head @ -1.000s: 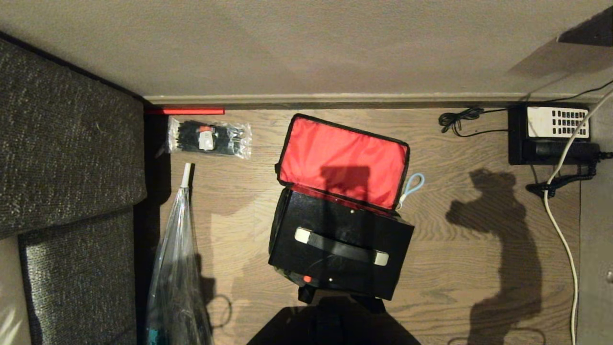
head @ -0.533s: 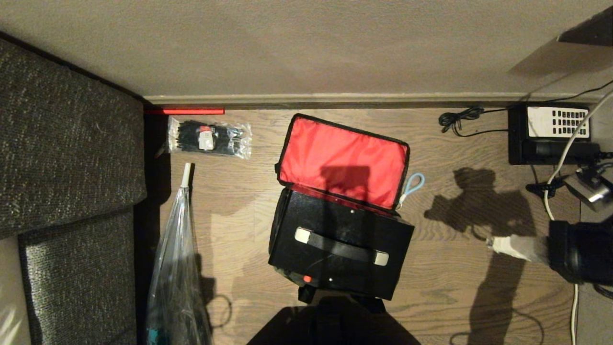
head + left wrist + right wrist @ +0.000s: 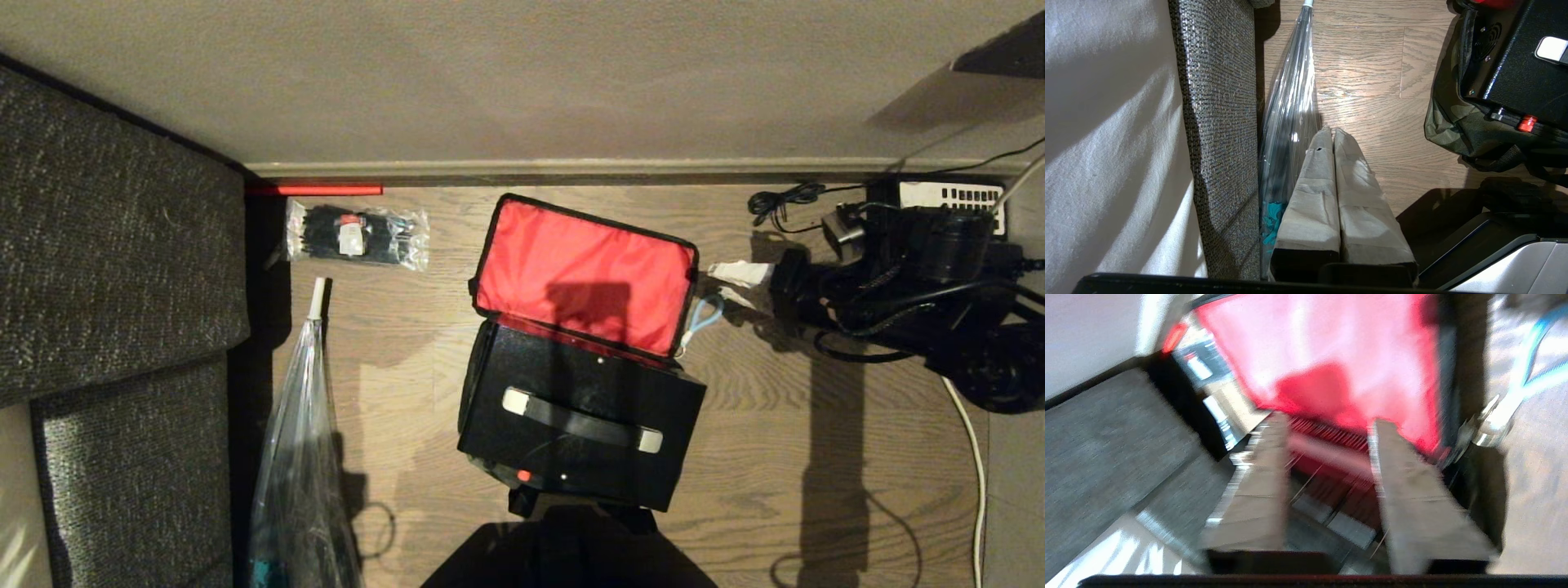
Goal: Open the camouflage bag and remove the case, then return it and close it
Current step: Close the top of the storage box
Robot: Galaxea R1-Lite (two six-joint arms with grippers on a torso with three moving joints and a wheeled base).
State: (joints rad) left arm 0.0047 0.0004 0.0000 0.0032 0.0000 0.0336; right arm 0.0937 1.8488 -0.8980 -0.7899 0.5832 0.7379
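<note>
Wood floor (image 3: 784, 457) | one camouflage bag (image 3: 1447, 118) | one case (image 3: 584, 416) | two grippers

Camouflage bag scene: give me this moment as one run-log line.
bag: lid open | case: inside bag | right end effector: open, beside lid's right edge | left end effector: shut, parked

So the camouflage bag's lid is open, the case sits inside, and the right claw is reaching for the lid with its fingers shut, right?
Not quite. The right claw is open, a clear gap between its fingers in the right wrist view. The camouflage bag does stand open with the case inside.
</note>
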